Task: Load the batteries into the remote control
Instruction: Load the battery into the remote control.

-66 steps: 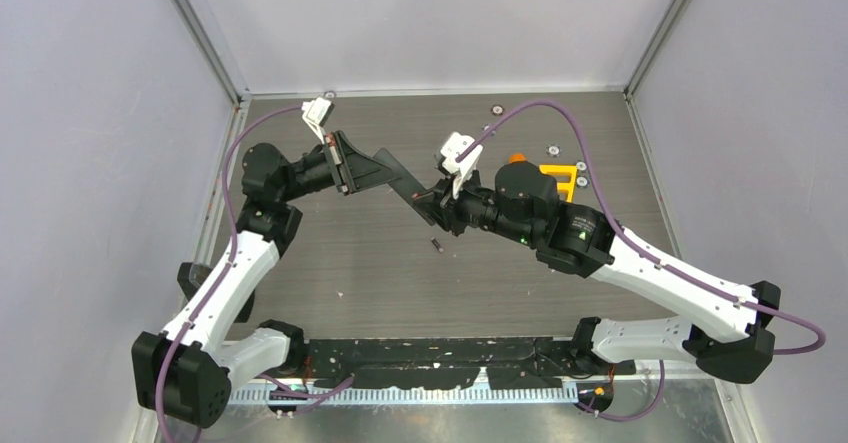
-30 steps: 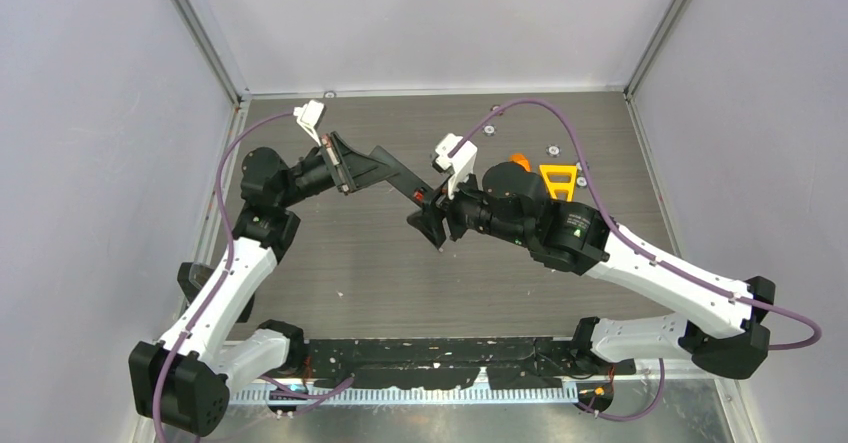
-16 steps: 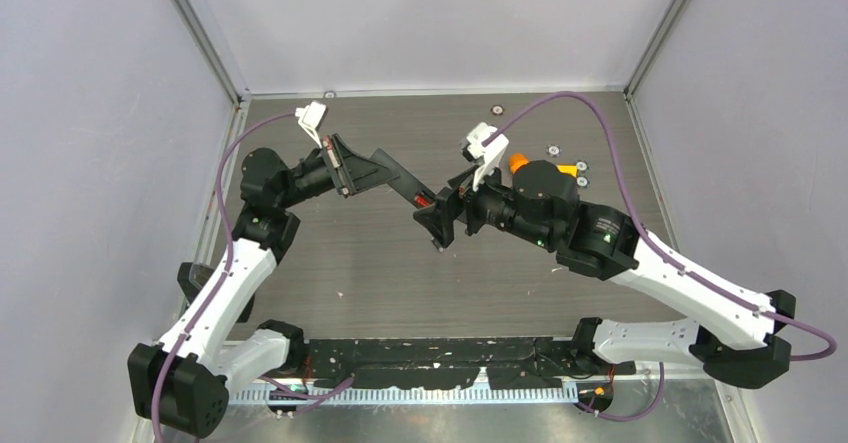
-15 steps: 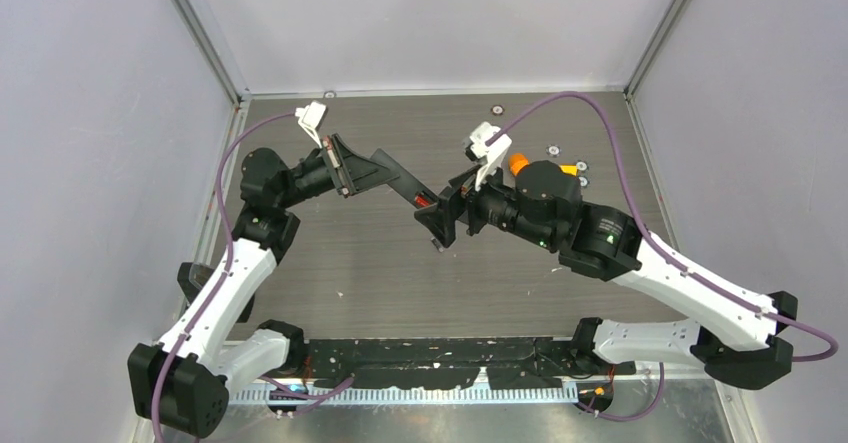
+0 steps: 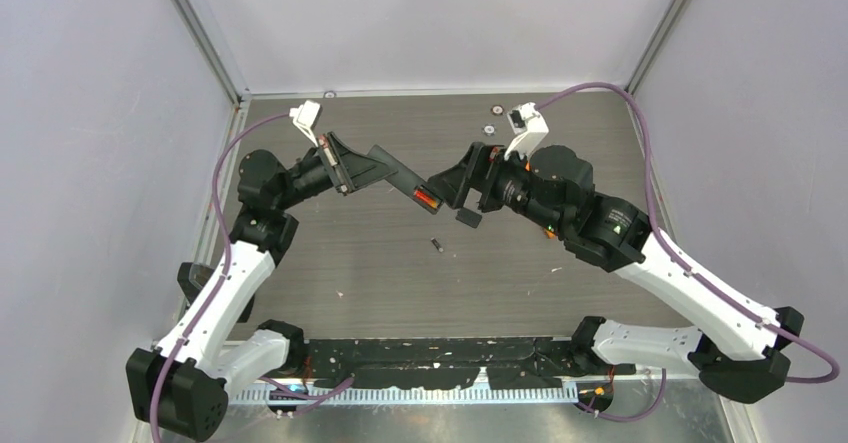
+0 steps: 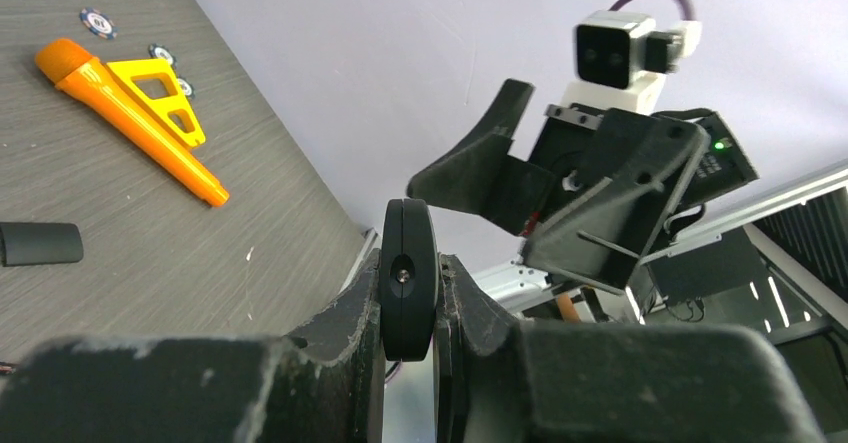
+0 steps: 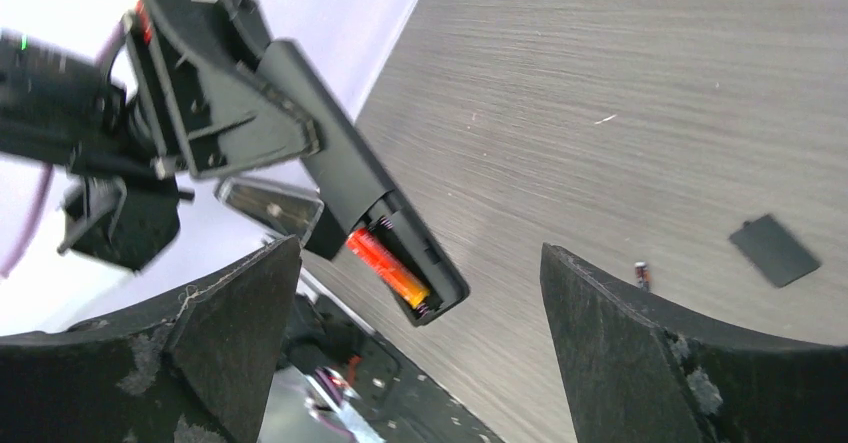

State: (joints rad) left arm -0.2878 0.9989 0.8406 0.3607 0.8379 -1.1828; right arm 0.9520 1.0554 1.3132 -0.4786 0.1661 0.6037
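One slim flat black plastic remote control (image 5: 395, 175), held clear of the grey wood-grain surface (image 5: 350, 263) and tilted, battery bay open at its free end.
Two batteries: one small red-orange cylinder battery (image 7: 388, 266) seated in the bay; one small dark grey battery (image 5: 436, 244) lying loose on the surface below the remote's tip.
One flat black rectangular cover plate (image 7: 775, 250) on the surface, just beside the dark battery, not touching it.

One long orange plastic toy microphone at the far right, touching one yellow triangular frame (image 6: 145, 65). At least two small round discs (image 6: 97, 23) nearby.

Left gripper (image 6: 410, 293): clamped on the remote's near end, arm bent at the elbow, reaching in towards centre.
Right gripper (image 7: 420, 246): fingers spread wide, holding nothing, facing the open bay at close range; arm stretched across from the right.
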